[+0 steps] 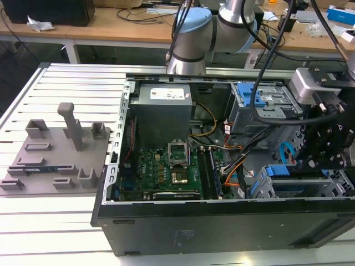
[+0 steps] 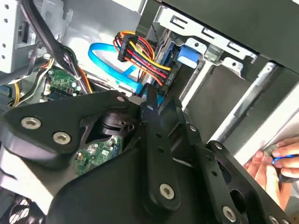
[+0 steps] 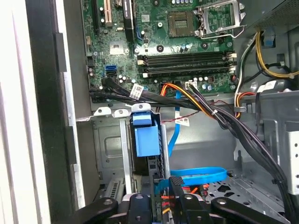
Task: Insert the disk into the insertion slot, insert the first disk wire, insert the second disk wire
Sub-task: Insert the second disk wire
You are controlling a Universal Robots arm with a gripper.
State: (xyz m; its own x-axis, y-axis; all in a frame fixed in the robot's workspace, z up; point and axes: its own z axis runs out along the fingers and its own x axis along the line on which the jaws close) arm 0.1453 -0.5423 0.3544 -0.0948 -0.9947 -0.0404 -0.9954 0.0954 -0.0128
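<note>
Standing open on a slatted metal bench, one black computer case is the largest item, its side panel off and its interior exposed. One robot arm reaches in from the far side, carrying one black gripper at the exterior view's right, above the near right corner of the case. Inside the case, one grey power supply sits at the far left, with one green motherboard directly in front of it. One taller grey cage with a blue latch stands at the far right. One insertion slot, a grey sheet-metal bay, occupies the near right corner. The disk, identified by its blue caddy, is seated in that bay; its blue front tab is visible in the first wrist view. One grey fixture plate with several upright blocks lies on the bench to the exterior view's left of the case.

In the second wrist view, the fingers meet at a narrow tip pressed against the bundle end of one red, yellow and black power cable, right at the disk's rear edge. Whether they clamp the connector, I cannot tell. One flat blue data cable loops just beside it. One person's two hands hold something outside the case wall.
</note>
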